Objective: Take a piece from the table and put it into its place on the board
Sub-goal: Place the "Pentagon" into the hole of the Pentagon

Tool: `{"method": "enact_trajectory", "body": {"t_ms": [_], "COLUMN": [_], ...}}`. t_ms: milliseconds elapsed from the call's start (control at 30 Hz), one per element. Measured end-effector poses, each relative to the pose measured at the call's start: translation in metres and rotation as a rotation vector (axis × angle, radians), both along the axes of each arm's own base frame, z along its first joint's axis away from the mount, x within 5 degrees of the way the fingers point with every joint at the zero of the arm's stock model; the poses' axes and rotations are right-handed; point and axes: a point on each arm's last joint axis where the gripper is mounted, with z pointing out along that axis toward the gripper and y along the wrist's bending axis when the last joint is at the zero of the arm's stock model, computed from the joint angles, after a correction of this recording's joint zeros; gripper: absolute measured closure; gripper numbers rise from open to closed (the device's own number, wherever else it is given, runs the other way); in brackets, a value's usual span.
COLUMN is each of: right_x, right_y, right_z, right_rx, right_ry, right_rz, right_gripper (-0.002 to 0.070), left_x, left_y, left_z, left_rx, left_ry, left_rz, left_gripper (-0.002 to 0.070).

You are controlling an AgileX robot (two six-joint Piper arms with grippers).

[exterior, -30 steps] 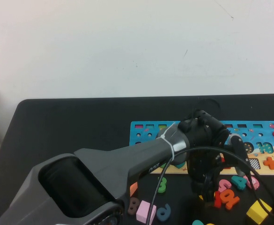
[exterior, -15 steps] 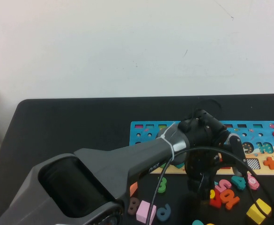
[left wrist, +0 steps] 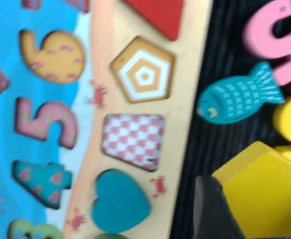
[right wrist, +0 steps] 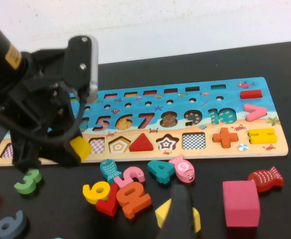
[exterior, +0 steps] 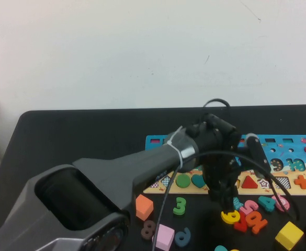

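- Since the earlier frames the left arm has swung left and slightly farther, uncovering the orange cube [exterior: 144, 206] and the green circle [exterior: 183, 181] in the board.
- The left gripper [right wrist: 71, 150] hangs just above the near edge of the puzzle board [right wrist: 264, 107], its fingers clamped on the yellow pentagon piece [right wrist: 80, 148].
- The piece is lifted off the black table [exterior: 79, 136], just left of and nearer than the pentagon recess [left wrist: 143, 75].
- That recess lies open between the checkered trapezoid recess [left wrist: 133, 140] and the red triangle [right wrist: 141, 143].
- A teal fish [left wrist: 239, 98] lies on the table just near the board, beside a pink numeral [right wrist: 127, 176] and the yellow 9 [right wrist: 96, 192].
- The right gripper [right wrist: 181, 209] hovers over the table right of the loose pieces, near a pink cube [right wrist: 241, 202]; I cannot tell its finger state.
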Motion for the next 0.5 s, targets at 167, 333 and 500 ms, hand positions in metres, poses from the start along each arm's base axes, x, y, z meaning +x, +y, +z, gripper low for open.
{"method": "enact_trajectory", "body": {"t_ms": [167,333,500], "right_x": [0.000,0.000,0.000], "right_y": [0.000,0.000,0.000], "right_z": [0.000,0.000,0.000], "right_rx": [0.000,0.000,0.000], "right_ry": [0.000,0.000,0.000], "right_rz": [0.000,0.000,0.000], "right_gripper": [0.0087,0.0087,0.0087], "left_x": [0.015,0.025,0.037], "left_y": [0.007,0.010,0.012], "left_z": [0.010,0.019,0.020], "left_rx": [-0.047,-0.093,-0.121], "left_ry": [-0.008,-0.016,-0.017], "left_rz": [0.046,0.075,0.097], "left_gripper": [0.0358,0.0358,0.0358]}}
